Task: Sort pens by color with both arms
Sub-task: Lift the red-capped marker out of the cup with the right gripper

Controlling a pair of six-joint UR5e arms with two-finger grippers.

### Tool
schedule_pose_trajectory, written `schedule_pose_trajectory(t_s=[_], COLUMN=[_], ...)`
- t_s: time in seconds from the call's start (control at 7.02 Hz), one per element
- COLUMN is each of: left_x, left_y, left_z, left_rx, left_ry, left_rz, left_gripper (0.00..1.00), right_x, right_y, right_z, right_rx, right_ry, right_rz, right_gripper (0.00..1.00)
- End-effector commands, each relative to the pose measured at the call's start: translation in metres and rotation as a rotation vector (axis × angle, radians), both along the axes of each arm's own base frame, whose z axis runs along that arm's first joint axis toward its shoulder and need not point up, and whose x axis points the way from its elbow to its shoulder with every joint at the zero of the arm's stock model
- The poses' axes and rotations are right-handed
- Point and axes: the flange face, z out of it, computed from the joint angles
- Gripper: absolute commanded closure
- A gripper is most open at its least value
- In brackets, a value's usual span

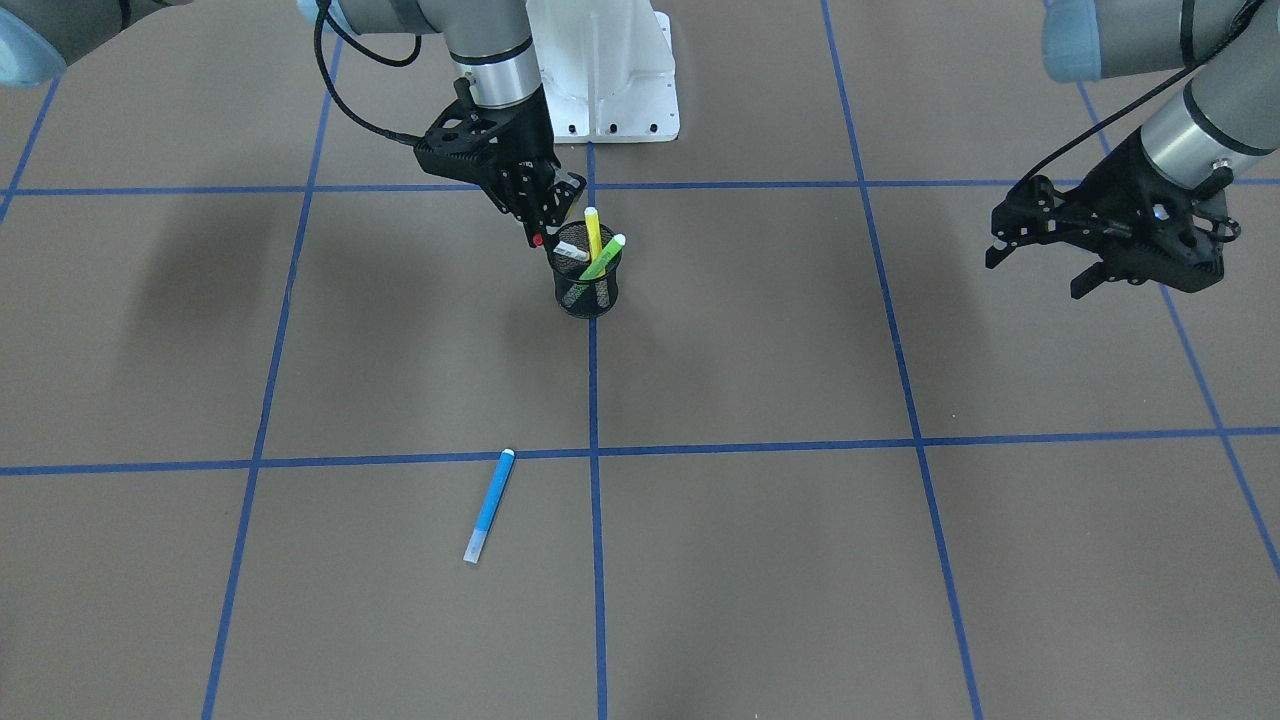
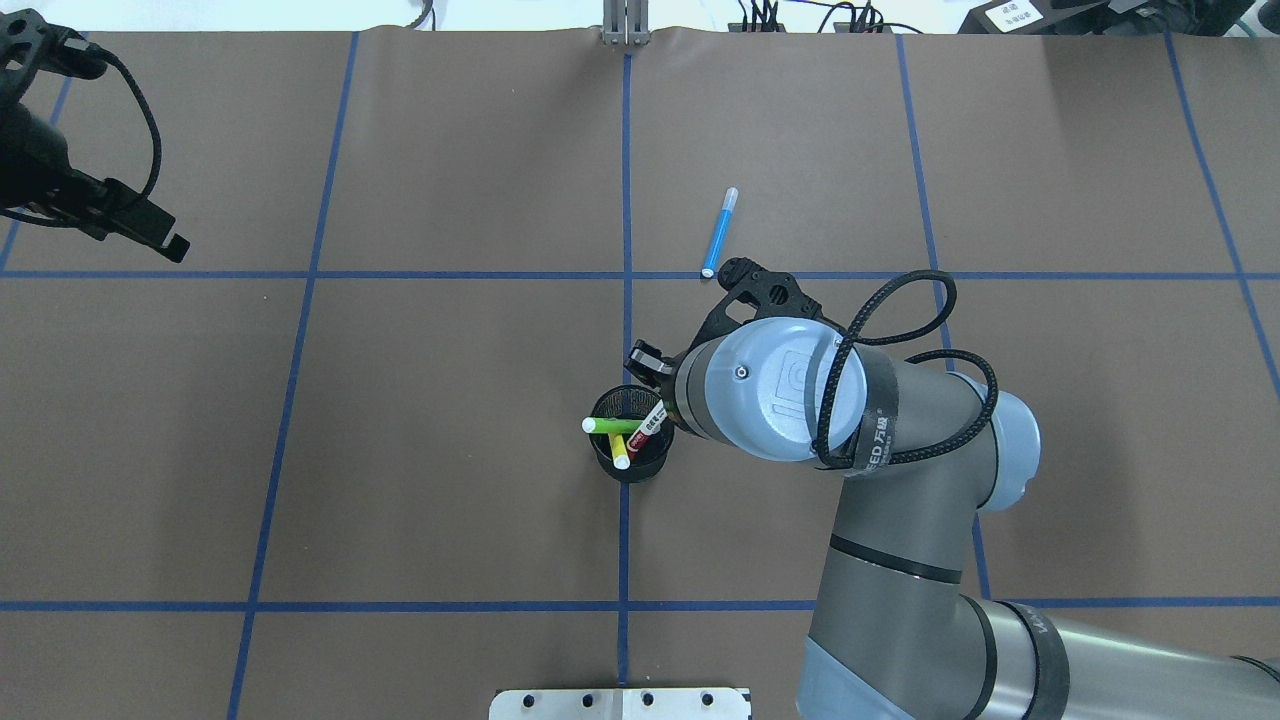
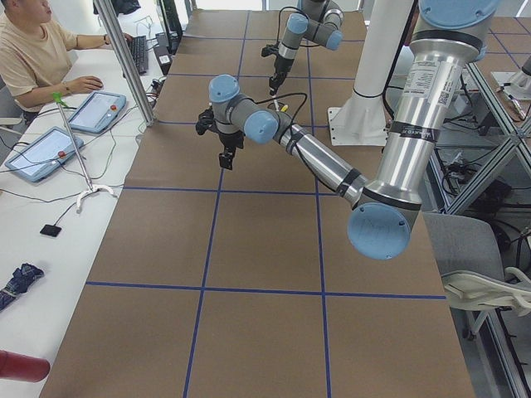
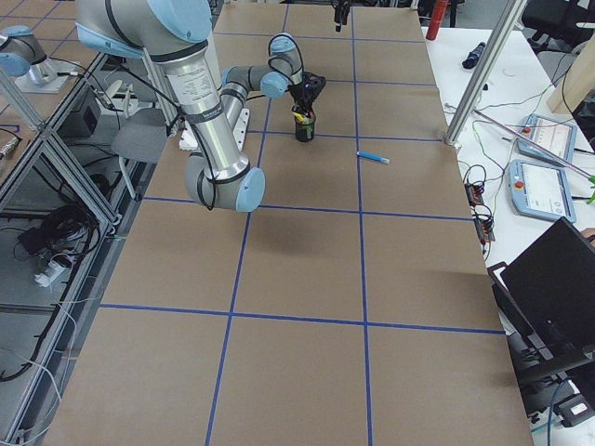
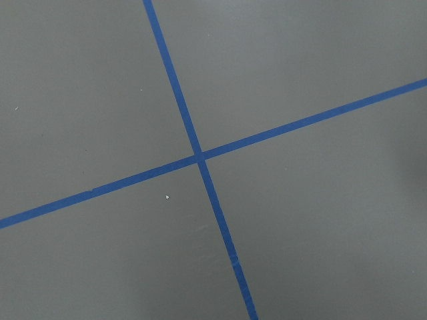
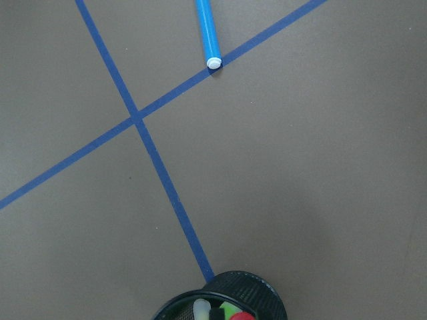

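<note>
A black wire-mesh cup (image 1: 587,292) stands at the table's middle and holds three pens: yellow (image 1: 593,232), light green (image 1: 603,258) and white-barrelled with red ends (image 1: 572,250). The white pen leans toward my right gripper (image 1: 552,213), which hangs just above the cup's rim. Its fingers are closed on the pen's red top end. The blue pen (image 1: 490,505) lies flat on the table, away from the cup on the far side from my base; it also shows in the right wrist view (image 6: 208,33). My left gripper (image 1: 1040,275) is open and empty, raised far out to my left.
Blue tape lines divide the brown table into squares. The white base mount (image 1: 610,90) sits behind the cup. A person (image 3: 41,50) sits at a side desk with tablets beyond the table's edge. The left wrist view shows only table and tape.
</note>
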Motion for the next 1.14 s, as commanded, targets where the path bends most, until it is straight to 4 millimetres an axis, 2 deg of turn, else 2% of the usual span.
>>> schedule_pose_trajectory(t_s=[0.0,0.14,0.28,0.43,0.57,0.71,0.85,1.0], left_x=[0.000,0.000,0.000,0.001,0.001,0.002,0.003,0.003], left_y=[-0.001,-0.001,0.000,-0.001,0.000,0.000,-0.001,-0.001], left_z=[0.001,0.001,0.000,0.000,0.000,-0.009,-0.011,-0.012], left_rx=[-0.003,-0.002,-0.002,-0.003,-0.004,-0.038,-0.043,-0.039], left_ry=[-0.002,-0.002,0.000,0.000,0.000,0.011,0.012,0.012], left_rz=[-0.001,-0.001,-0.001,0.001,-0.001,-0.036,-0.040,-0.042], left_gripper=[0.01,0.01,0.01,0.01,0.01,0.01,0.01,0.01], right_x=[0.020,0.038,0.062,0.075,0.075,0.075,0.068,0.059], right_y=[-0.002,-0.002,0.007,0.007,0.002,-0.007,-0.022,-0.042], right_z=[-0.006,-0.016,-0.031,-0.037,-0.037,-0.041,-0.039,-0.048], right_rx=[0.006,0.016,0.047,0.058,0.074,0.168,0.202,0.215], right_ry=[0.027,0.028,0.043,0.045,0.057,0.106,0.150,0.174], right_rz=[-0.002,0.001,-0.022,-0.012,0.002,0.025,0.045,0.084], right_gripper=[1.00,1.00,1.00,1.00,1.00,1.00,1.00,1.00])
